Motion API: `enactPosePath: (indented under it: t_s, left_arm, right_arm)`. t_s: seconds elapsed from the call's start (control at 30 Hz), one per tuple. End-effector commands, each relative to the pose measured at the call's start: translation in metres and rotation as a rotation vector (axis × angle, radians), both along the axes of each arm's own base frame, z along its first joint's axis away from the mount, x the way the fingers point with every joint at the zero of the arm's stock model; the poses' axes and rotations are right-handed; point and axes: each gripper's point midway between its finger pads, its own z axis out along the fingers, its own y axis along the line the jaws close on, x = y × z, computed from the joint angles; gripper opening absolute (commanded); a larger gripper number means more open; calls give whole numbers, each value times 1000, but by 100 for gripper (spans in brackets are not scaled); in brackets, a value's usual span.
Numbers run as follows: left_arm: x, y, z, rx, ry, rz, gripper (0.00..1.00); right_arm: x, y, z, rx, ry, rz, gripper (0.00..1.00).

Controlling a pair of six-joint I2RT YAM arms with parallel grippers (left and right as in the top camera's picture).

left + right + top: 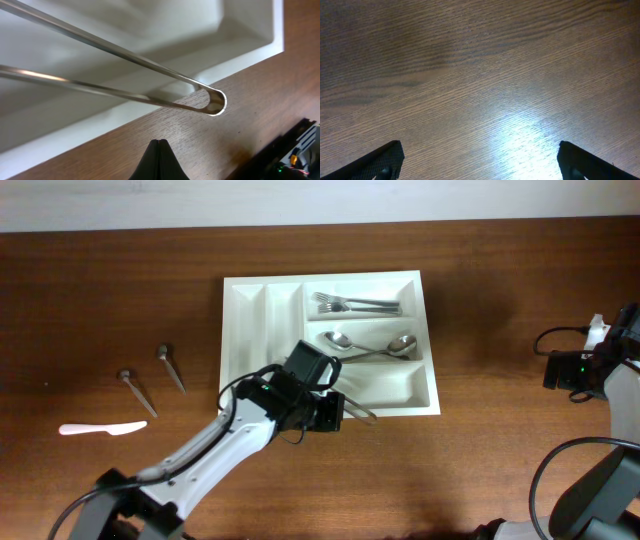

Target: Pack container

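Note:
The white cutlery tray [253,315] lies at the table's centre, with forks [355,305] in its top long compartment and two spoons [370,345] in the middle one. My left gripper [330,412] is at the tray's front rim and its fingers [159,144] are pressed together with nothing between the tips. Metal tongs [150,75] lie just beyond them, slanting out of the bottom compartment, with the looped end [372,417] over the front rim. My right gripper [480,155] is open and empty over bare wood at the far right.
Left of the tray lie two small metal utensils with round heads [172,366] [136,391] and a white plastic knife [100,429]. The tray's two narrow upright compartments [262,330] hold nothing. The right arm's base and cables [585,370] sit at the right edge.

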Motion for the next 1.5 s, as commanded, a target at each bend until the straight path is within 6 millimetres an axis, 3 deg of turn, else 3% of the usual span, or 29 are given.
enactPosePath:
  t_s: [0.0,0.73,1.07,1.47]
  left_arm:
    - [-3,-7,-3,-19,12,-30,2]
    - [-4,-12,-7,-39,32,-40,2]
    - [-1,-16,-19,-36,46,-38,2]
    - [6,-21,-14,-64,19,-26,2]
  right_arm:
    - [-1,-1,0,-5,0,-14,99]
    - [-1,-1,0,-5,0,-14,99]
    - [-1,-1,0,-5,0,-14,99]
    - [-1,-1,0,-5,0,-14,99]
